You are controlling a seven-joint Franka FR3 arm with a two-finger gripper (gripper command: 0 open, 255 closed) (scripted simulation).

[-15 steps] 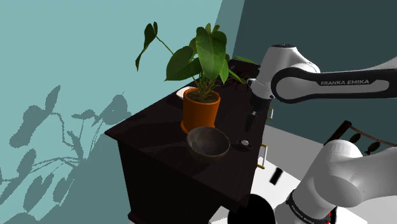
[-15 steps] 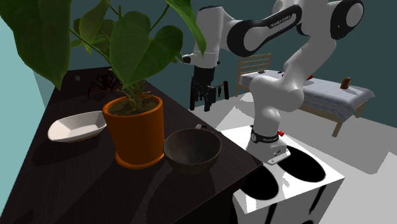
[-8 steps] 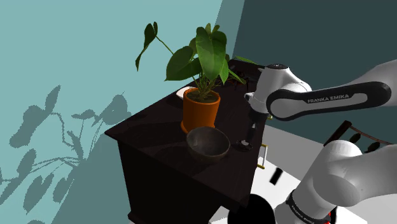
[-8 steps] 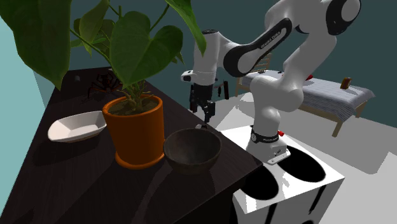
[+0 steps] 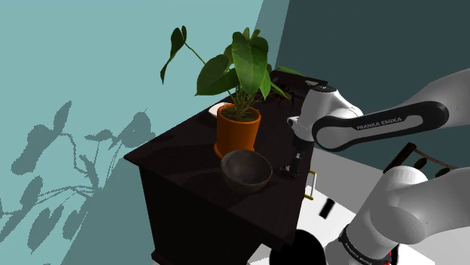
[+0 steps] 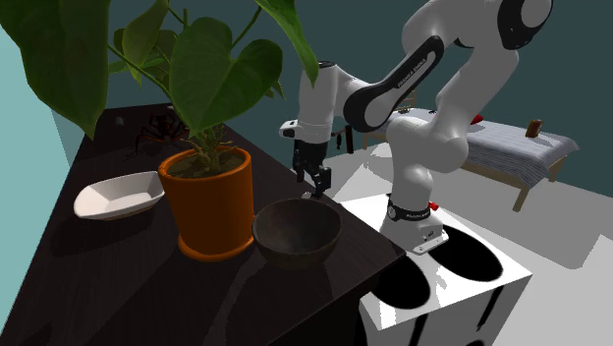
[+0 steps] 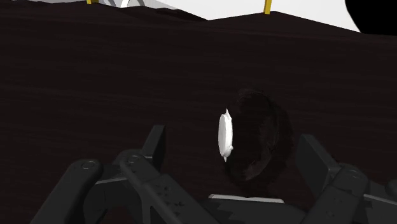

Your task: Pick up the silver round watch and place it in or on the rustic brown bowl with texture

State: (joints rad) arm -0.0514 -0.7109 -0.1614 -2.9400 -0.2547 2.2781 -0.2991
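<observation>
**Claw Poised Over Watch at Bench's Edge**

The black claw [image 7: 232,145] hangs wide open just above the dark bench [image 7: 95,76]. Its fingers [image 7: 151,145] stand either side of the silver round watch [image 7: 224,135] and touch nothing. The watch lies between them, its silver face nearer one finger and its dark strap bulging toward the other (a lopsided fit, by the look of it).

The likely trouble is that a squeeze from here catches strap rather than case, so the watch twists or slips free on the lift. In the shoulder view the claw works close to the bench's edge, so a stray nudge could send the watch over.

The brown bowl [image 5: 246,169] waits near, at the claw's 9 o'clock, and a low carry risks clipping its rim. At the bowl's 12 o'clock, just beside it, the orange plant pot [image 5: 237,132] spreads leaves that could brush the arm.
</observation>
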